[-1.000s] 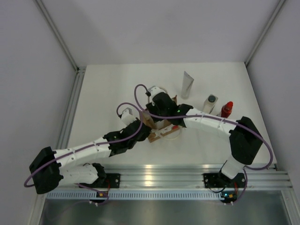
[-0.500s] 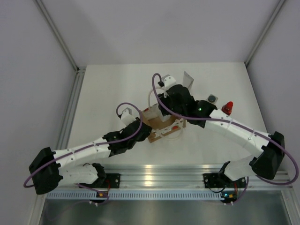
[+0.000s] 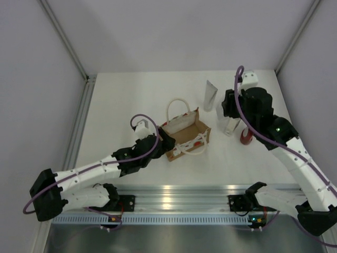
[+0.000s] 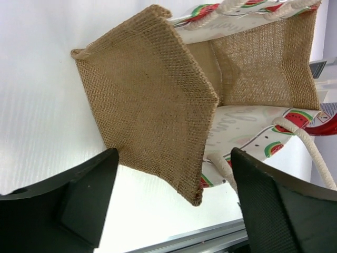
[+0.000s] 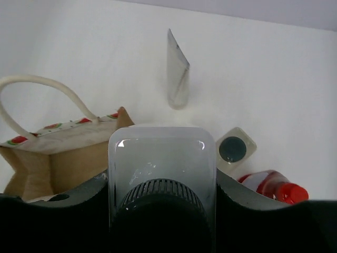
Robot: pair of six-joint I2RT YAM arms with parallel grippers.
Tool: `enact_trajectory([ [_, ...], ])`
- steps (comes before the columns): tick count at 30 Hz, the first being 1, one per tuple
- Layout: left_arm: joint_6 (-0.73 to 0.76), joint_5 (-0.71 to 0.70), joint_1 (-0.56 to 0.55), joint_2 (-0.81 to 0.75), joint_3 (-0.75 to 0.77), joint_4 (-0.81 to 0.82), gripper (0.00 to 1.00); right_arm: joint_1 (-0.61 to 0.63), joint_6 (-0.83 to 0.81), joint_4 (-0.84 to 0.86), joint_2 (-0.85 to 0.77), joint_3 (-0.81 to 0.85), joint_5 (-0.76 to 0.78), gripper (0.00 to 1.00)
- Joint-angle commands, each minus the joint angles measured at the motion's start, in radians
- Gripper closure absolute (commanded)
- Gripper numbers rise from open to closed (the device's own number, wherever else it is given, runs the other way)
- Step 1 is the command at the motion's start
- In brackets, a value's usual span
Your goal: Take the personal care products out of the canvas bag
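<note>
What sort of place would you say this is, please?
Probably a robot lab test cell: a white table boxed in by grey panels, with the left arm and right arm bolted to an aluminium rail.

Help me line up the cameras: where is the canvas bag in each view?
Top external: canvas bag at centre, mouth open.
Left wrist: canvas bag fills the upper frame.
Right wrist: canvas bag at lower left.
Shared landmark: red bottle, right of the bag in every view.
</note>
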Motion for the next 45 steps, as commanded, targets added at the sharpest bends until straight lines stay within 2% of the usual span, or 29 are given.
enact_trajectory([
  [1, 0.085, 0.000, 0.001, -0.028, 0.067, 0.009, 0.07, -0.053, -0.009, 0.061, -0.058, -0.051, -0.045, 1.00],
  [5, 0.150, 0.035, 0.001, -0.027, 0.113, 0.006, 0.02, -0.090, -0.003, 0.103, -0.078, -0.173, -0.042, 1.00],
  [15, 0.303, 0.084, 0.001, -0.064, 0.194, -0.011, 0.02, -0.123, 0.054, 0.324, -0.077, -0.485, -0.186, 1.00],
  [21, 0.395, -0.018, 0.001, -0.068, 0.289, -0.143, 0.02, -0.123, 0.060, 0.346, -0.054, -0.560, -0.175, 1.00],
  [24, 0.402, -0.098, 0.006, -0.071, 0.317, -0.230, 0.02, -0.123, 0.062, 0.347, -0.067, -0.583, -0.174, 0.82],
  [25, 0.401, -0.126, 0.013, -0.073, 0.334, -0.273, 0.02, -0.123, 0.063, 0.347, -0.081, -0.596, -0.172, 0.64],
  [27, 0.398, -0.143, 0.029, -0.082, 0.343, -0.308, 0.02, -0.123, 0.067, 0.349, -0.093, -0.603, -0.169, 0.52],
  [28, 0.398, -0.147, 0.048, -0.085, 0.349, -0.337, 0.02, -0.123, 0.067, 0.346, -0.107, -0.606, -0.171, 0.41],
  [29, 0.397, -0.146, 0.064, -0.088, 0.349, -0.350, 0.02, -0.123, 0.071, 0.344, -0.112, -0.607, -0.169, 0.36],
  [33, 0.398, -0.123, 0.151, -0.122, 0.349, -0.417, 0.02, -0.121, 0.067, 0.311, -0.127, -0.579, -0.177, 0.27],
  [36, 0.405, -0.105, 0.242, -0.151, 0.357, -0.483, 0.02, -0.119, 0.062, 0.269, -0.140, -0.550, -0.180, 0.03],
  [37, 0.412, -0.092, 0.295, -0.160, 0.360, -0.496, 0.02, -0.121, 0.059, 0.260, -0.155, -0.538, -0.182, 0.00],
  [40, 0.444, -0.055, 0.392, -0.195, 0.369, -0.548, 0.02, -0.121, 0.059, 0.217, -0.204, -0.505, -0.166, 0.01],
  [45, 0.512, -0.132, 0.432, -0.223, 0.420, -0.650, 0.02, -0.119, 0.034, 0.081, -0.273, -0.423, -0.099, 0.01],
])
